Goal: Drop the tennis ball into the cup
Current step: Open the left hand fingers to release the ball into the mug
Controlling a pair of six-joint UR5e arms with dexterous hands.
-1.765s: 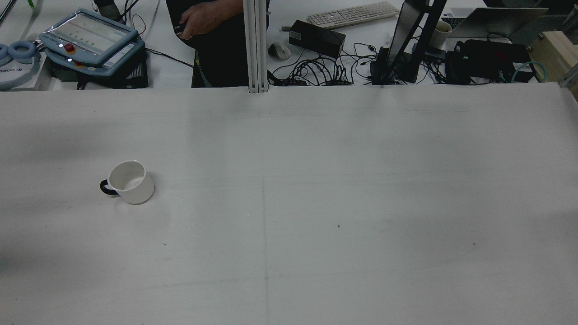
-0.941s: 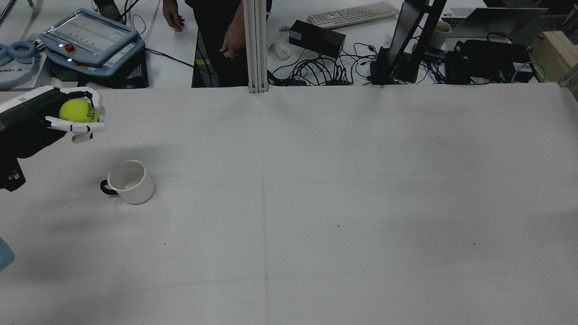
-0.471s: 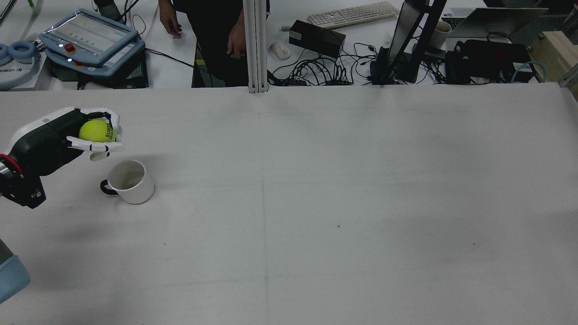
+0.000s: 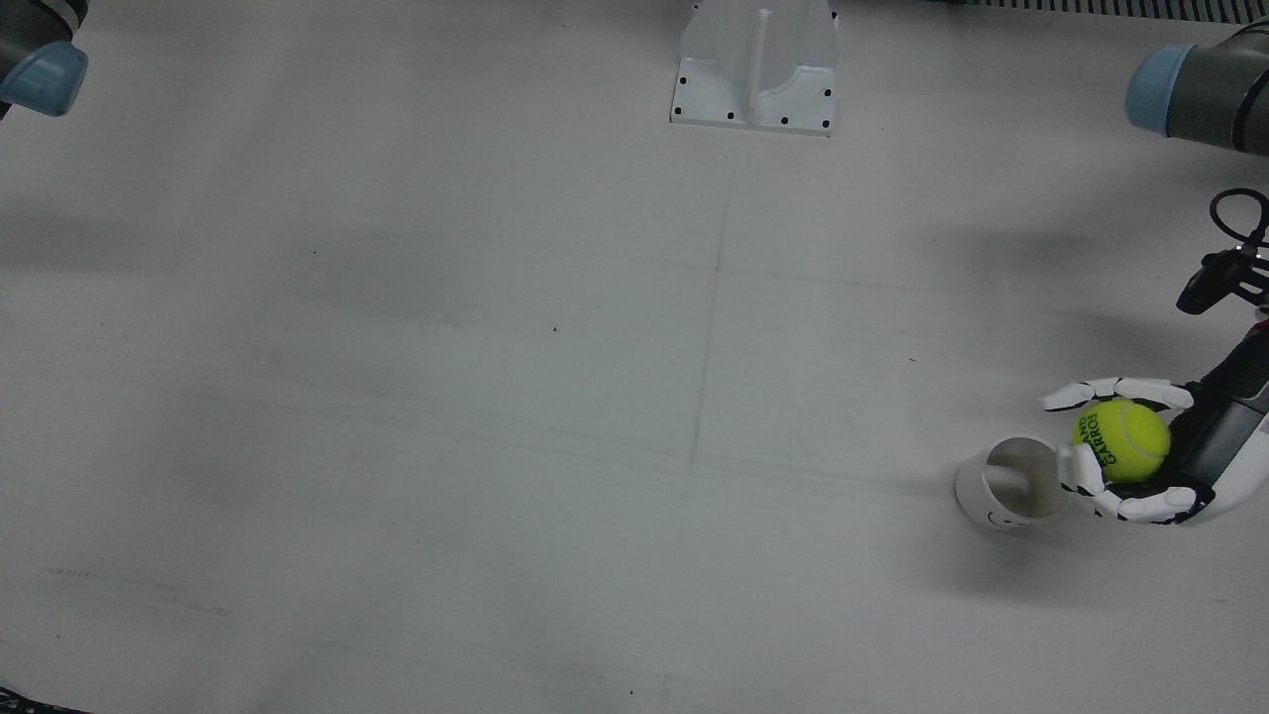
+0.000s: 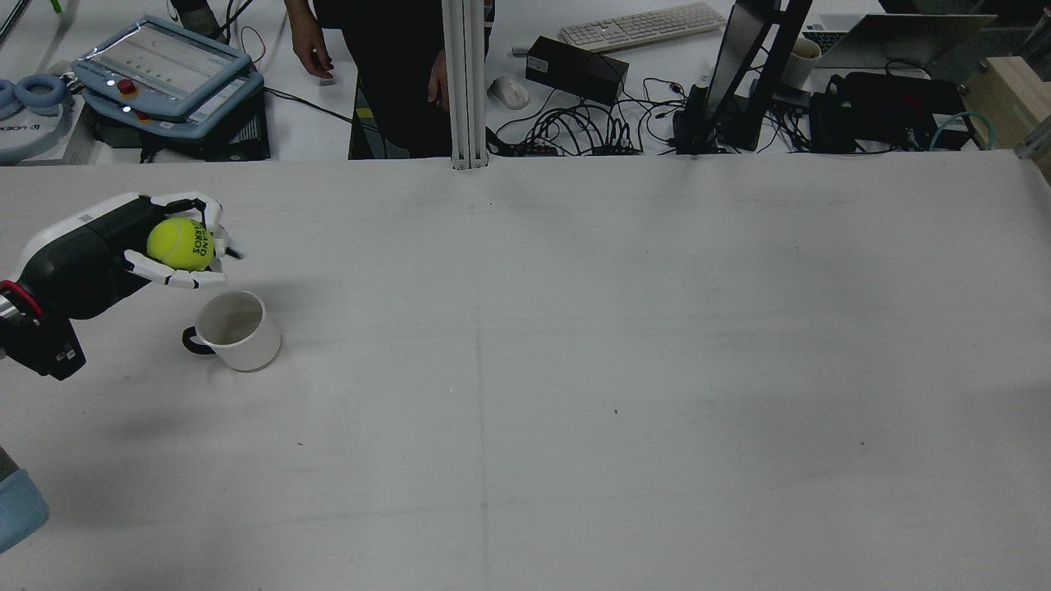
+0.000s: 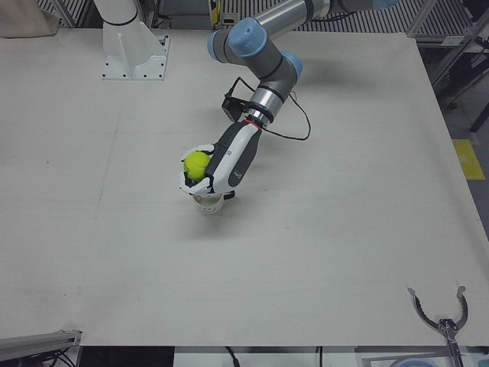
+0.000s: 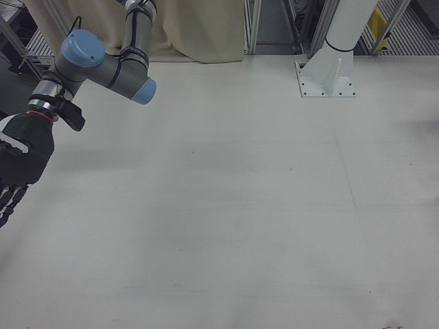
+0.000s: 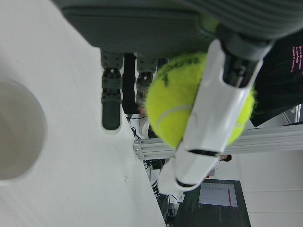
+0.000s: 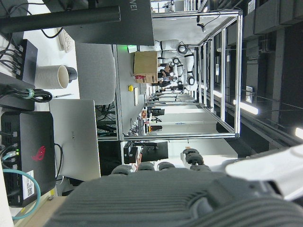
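Observation:
A yellow tennis ball [image 5: 180,244] sits in my left hand [image 5: 123,250], whose fingers are curled around it. The hand hovers above the table, just behind and to the left of the white cup [image 5: 234,330], which stands upright with a dark handle. In the front view the ball [image 4: 1120,441] and hand [image 4: 1180,451] are right beside the cup [image 4: 1011,483]. In the left-front view the ball [image 6: 196,164] is above the cup [image 6: 208,204]. The left hand view shows the ball [image 8: 189,101] between fingers and the cup's rim [image 8: 40,130]. My right hand [image 7: 17,164] is empty at the table's far side, fingers extended.
The arm pedestal [image 4: 755,69] stands at the table's middle back edge. Beyond the table's far edge are a teach pendant [image 5: 164,70], a person [image 5: 386,49], cables and a keyboard. A metal tool [image 6: 439,310] lies at a front corner.
My left hand came in from the left edge with the ball and moved toward the cup. Over the last half second it barely shifted. The cup has not moved.

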